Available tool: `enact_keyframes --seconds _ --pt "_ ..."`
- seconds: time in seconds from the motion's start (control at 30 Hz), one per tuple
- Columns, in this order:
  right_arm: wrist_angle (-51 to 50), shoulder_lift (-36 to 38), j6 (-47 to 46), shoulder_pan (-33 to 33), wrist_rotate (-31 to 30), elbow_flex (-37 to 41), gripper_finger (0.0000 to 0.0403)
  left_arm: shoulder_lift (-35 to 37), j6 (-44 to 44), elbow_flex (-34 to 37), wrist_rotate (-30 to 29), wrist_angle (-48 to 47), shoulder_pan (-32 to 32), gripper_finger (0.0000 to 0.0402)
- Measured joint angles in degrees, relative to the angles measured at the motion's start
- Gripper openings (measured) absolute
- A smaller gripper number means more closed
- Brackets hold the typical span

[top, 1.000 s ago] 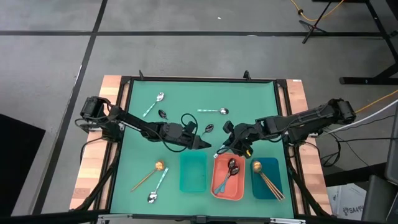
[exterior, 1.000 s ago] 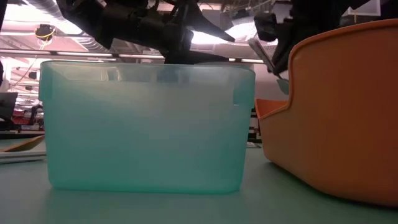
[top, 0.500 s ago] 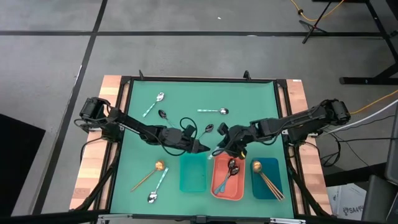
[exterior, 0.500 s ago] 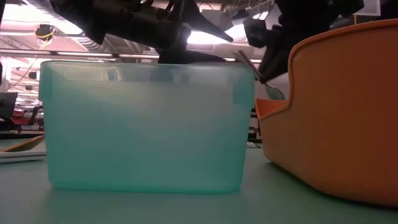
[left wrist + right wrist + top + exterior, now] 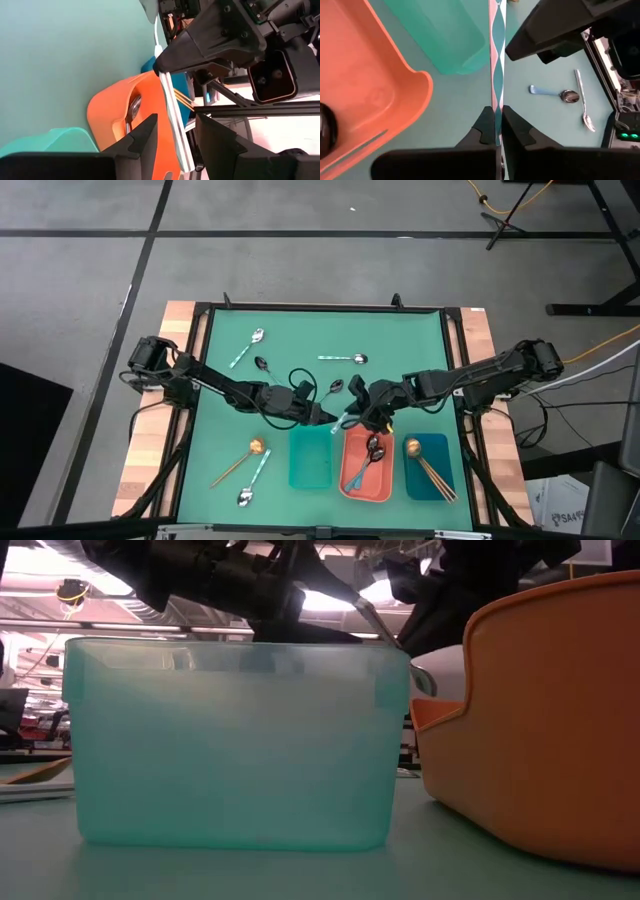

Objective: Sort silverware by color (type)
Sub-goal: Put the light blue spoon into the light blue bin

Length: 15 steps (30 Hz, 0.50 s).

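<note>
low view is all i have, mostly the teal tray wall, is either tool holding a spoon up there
Observer: Yes. The right tool is shut on the handle of a teal-handled spoon.
Operator: where's the left tool
Observer: The left tool is open, with a finger on each side of that spoon.
Operator: over which tray
Observer: Neither. From above, the spoon is just past the far ends of the teal tray and the coral tray, in line with the gap between them.

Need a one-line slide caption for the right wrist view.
Right gripper shut on a teal-handled spoon, offered to the open left gripper just past the far end of the teal tray.
</note>
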<state>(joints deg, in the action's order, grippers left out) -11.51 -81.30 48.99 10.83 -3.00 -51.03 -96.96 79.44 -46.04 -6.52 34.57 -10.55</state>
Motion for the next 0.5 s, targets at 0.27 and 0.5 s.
enact_keyframes --seconds 0.27,0.5 --pt "5.1 -2.3 2.4 0.0 -1.5 0.0 0.0001 0.0 1.5 0.0 0.0 -0.2 0.0 0.0127" --pt "6.0 -5.8 5.5 0.0 -2.9 -2.7 0.0001 0.0 1.6 0.0 0.5 -2.6 0.0 0.0127"
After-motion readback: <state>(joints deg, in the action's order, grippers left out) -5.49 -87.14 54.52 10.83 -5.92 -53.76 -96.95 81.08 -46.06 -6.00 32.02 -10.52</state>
